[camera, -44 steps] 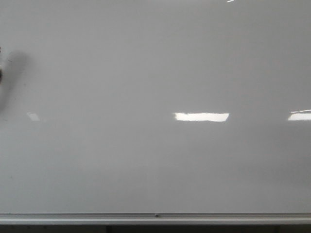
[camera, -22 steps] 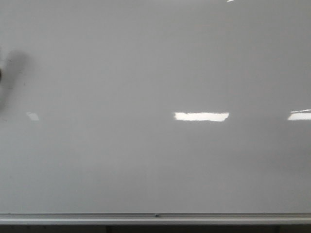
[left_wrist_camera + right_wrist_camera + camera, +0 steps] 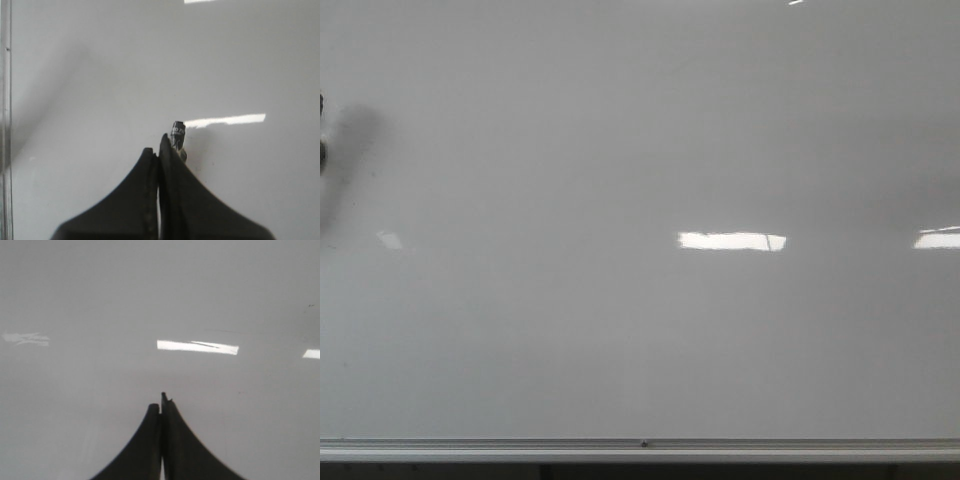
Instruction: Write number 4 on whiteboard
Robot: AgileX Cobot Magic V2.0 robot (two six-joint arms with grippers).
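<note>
The whiteboard is a glossy pale grey board that fills the front view, with a silver rail along its bottom edge. No black lines of the number 4 show on it in any view. In the left wrist view my left gripper is shut on a black marker, whose end pokes out past the fingertips close to the whiteboard. In the right wrist view my right gripper is shut and holds nothing, facing the whiteboard.
Bright rectangular light reflections lie on the board. A dark blurred bit with its shadow sits at the left edge of the front view. The silver rail runs along one side of the left wrist view.
Both my grippers have moved up. The right end of the middle light reflection is now a little shorter, with a thin dark line across it.
</note>
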